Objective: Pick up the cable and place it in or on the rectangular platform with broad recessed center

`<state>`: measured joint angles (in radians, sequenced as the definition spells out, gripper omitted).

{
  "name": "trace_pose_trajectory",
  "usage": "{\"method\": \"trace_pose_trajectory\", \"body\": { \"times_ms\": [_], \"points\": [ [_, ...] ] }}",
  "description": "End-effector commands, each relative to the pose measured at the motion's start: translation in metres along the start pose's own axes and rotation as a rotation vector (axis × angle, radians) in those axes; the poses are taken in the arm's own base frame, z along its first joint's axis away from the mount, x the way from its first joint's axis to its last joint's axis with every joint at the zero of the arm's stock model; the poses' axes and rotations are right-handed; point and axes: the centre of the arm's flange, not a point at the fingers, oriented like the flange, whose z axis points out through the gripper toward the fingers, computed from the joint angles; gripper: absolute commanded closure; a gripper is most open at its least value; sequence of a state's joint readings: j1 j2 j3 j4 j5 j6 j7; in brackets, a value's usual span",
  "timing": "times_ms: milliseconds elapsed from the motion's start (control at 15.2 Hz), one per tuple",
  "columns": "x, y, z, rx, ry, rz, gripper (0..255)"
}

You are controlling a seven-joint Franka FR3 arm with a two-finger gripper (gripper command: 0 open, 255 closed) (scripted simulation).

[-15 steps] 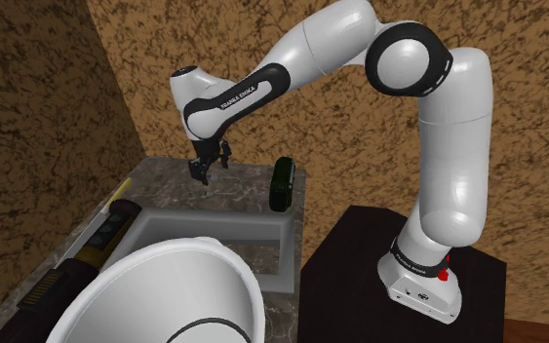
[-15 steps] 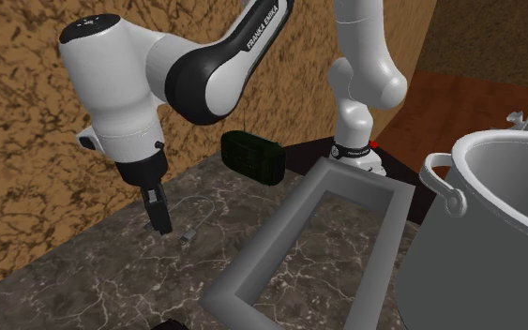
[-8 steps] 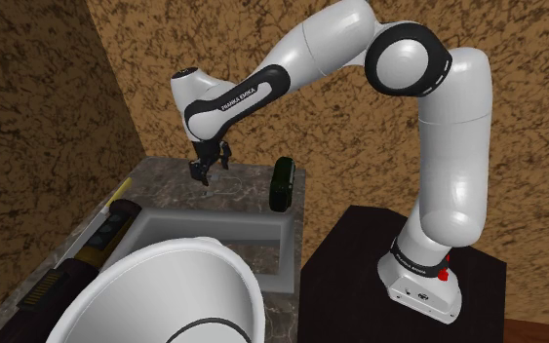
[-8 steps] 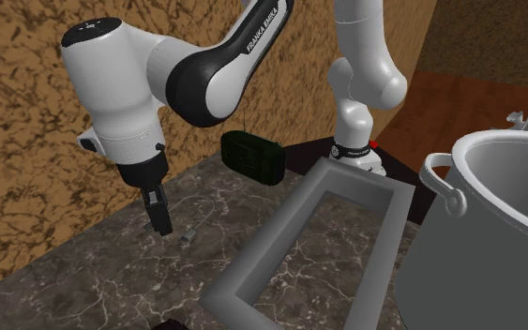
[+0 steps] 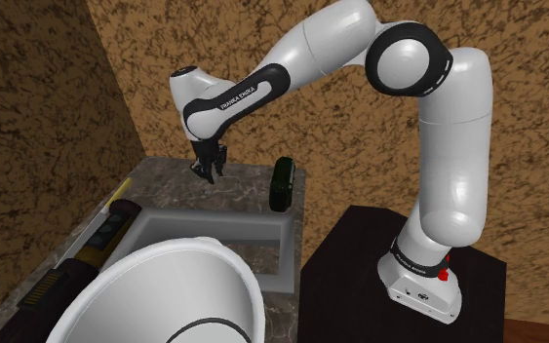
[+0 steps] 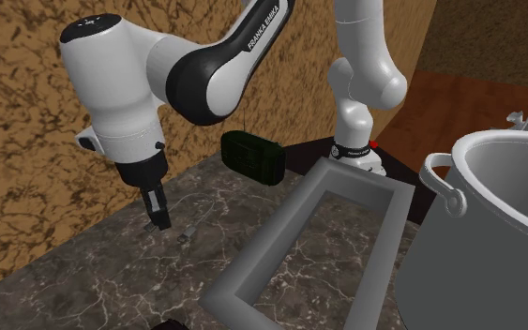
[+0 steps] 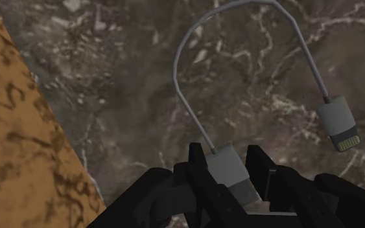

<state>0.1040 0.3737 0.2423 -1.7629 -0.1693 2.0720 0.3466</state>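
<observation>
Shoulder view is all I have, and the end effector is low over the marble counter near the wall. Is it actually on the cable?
Observer: Going by the wrist view, yes. The end effector has its fingers against both sides of one grey plug of the cable.
Operator: Where does the rest of it run?
Observer: The wire arcs away over the marble counter to a second plug, which lies free on the stone.
Operator: And where is the platform from there?
Observer: In the second exterior view the grey tray lies to that view's right of the end effector, with the free plug on the counter between them.
</observation>
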Motion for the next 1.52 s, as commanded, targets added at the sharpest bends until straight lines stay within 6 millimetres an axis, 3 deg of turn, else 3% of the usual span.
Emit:
{"method": "trace_pose_trajectory", "body": {
  "times_ms": [0, 132, 1452],
  "points": [
    [0.001, 0.004, 0.004, -0.004, -0.006, 0.006, 255],
    [0.000, 0.003, 0.004, -0.004, -0.006, 0.006, 255],
    [-0.004, 0.011, -0.101, -0.004, -0.006, 0.006, 255]
  ]
}}
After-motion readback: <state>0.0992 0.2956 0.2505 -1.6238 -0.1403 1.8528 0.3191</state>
